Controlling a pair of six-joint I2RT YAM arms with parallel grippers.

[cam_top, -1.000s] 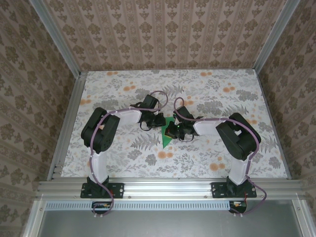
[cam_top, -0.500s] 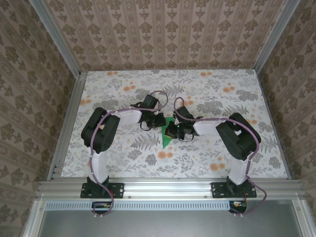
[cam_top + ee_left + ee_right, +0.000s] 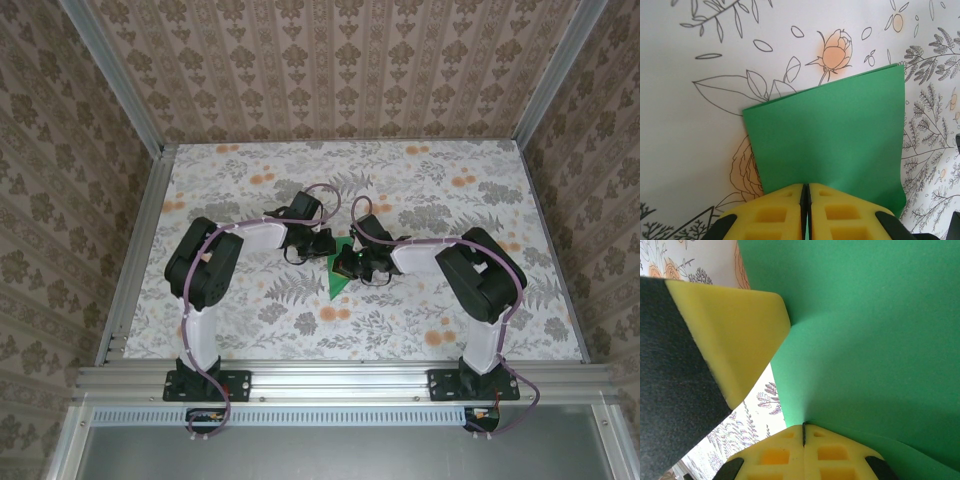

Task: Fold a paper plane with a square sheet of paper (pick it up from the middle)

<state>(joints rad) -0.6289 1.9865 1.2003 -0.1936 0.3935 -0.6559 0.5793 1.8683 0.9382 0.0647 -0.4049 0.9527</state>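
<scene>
green sheet [image 3: 835, 135], folded double, over floral table [image 3: 690, 135]; l gripper [image 3: 805, 189] & r gripper [image 3: 803, 430] each pinch its edge, fingers pressed tight.

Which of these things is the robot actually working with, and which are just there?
In the job:
- green paper, folded
- left gripper and right gripper, both shut on it

Just there:
- flowered table
- patterned walls
- metal frame
</scene>
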